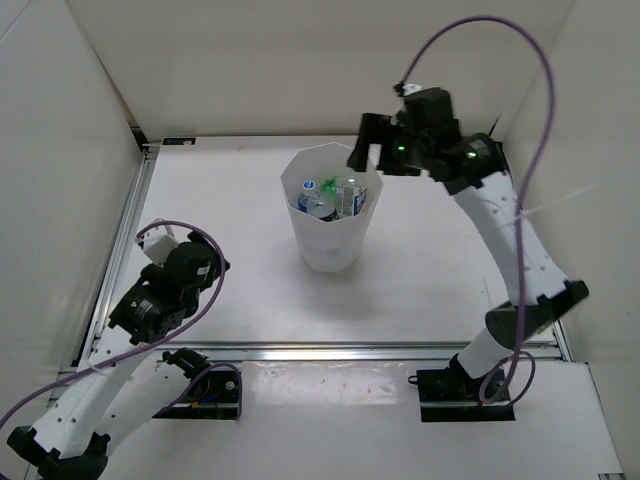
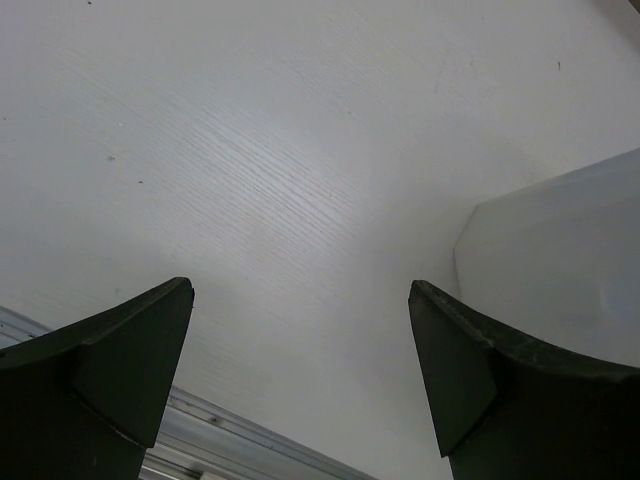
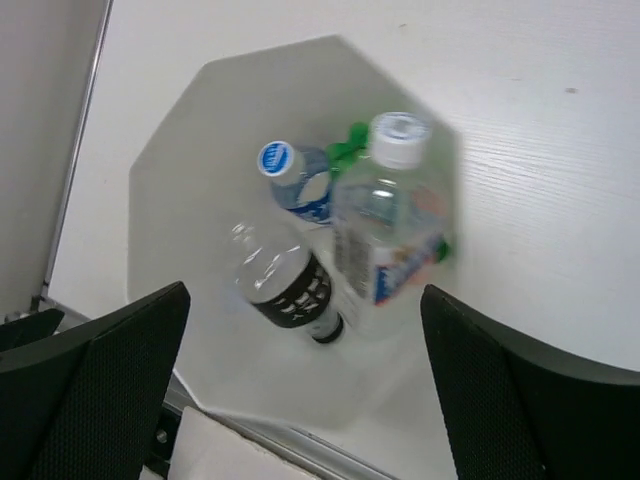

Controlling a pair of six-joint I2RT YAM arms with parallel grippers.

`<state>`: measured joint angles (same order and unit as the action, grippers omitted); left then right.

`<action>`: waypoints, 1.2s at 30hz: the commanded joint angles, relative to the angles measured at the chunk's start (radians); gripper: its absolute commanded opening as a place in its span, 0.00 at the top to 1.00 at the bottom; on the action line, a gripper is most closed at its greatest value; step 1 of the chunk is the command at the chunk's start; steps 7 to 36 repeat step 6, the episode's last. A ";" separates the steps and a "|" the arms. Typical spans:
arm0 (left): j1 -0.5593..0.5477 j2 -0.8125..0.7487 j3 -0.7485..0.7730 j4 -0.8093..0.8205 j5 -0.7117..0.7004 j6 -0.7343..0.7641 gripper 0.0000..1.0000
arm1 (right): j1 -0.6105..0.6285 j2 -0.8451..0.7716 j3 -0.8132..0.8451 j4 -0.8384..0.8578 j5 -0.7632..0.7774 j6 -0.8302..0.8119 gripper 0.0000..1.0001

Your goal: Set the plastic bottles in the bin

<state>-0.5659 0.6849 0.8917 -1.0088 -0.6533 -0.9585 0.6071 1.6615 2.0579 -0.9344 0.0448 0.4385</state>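
The white translucent bin (image 1: 331, 245) stands mid-table; in the right wrist view its rim (image 3: 160, 230) fills the middle. Inside it lie the bottles: a clear one with a white cap and red-white label (image 3: 385, 225), a blue-label one (image 3: 298, 185), a green one (image 3: 345, 145) mostly hidden, and a clear one with a dark band (image 3: 280, 285), blurred. They show in the top view too (image 1: 328, 198). My right gripper (image 1: 368, 142) hangs open and empty above the bin's far right rim (image 3: 305, 350). My left gripper (image 1: 172, 245) is open and empty over bare table (image 2: 300, 330).
White enclosure walls stand on the left, back and right. An aluminium rail (image 1: 350, 352) runs along the table's near edge, also seen in the left wrist view (image 2: 230, 440). The bin's side (image 2: 560, 270) shows at the right of the left wrist view.
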 commanded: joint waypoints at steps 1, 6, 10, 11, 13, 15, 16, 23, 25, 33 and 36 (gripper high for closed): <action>0.003 -0.001 -0.016 -0.011 -0.094 -0.017 0.00 | -0.090 -0.193 -0.056 -0.047 -0.036 0.017 0.00; 0.003 0.054 -0.025 -0.158 -0.363 -0.164 0.00 | -0.200 -0.363 -0.257 -0.057 0.030 -0.036 0.00; 0.003 0.054 -0.025 -0.158 -0.363 -0.164 0.00 | -0.200 -0.363 -0.257 -0.057 0.030 -0.036 0.00; 0.003 0.054 -0.025 -0.158 -0.363 -0.164 0.00 | -0.200 -0.363 -0.257 -0.057 0.030 -0.036 0.00; 0.003 0.054 -0.025 -0.158 -0.363 -0.164 0.00 | -0.200 -0.363 -0.257 -0.057 0.030 -0.036 0.00; 0.003 0.054 -0.025 -0.158 -0.363 -0.164 0.00 | -0.200 -0.363 -0.257 -0.057 0.030 -0.036 0.00; 0.003 0.054 -0.025 -0.158 -0.363 -0.164 0.00 | -0.200 -0.363 -0.257 -0.057 0.030 -0.036 0.00; 0.003 0.054 -0.025 -0.158 -0.363 -0.164 0.00 | -0.200 -0.363 -0.257 -0.057 0.030 -0.036 0.00; 0.003 0.054 -0.025 -0.158 -0.363 -0.164 0.00 | -0.200 -0.363 -0.257 -0.057 0.030 -0.036 0.00; 0.003 0.054 -0.025 -0.158 -0.363 -0.164 0.00 | -0.200 -0.363 -0.257 -0.057 0.030 -0.036 0.00; 0.003 0.054 -0.025 -0.158 -0.363 -0.164 0.00 | -0.200 -0.363 -0.257 -0.057 0.030 -0.036 0.00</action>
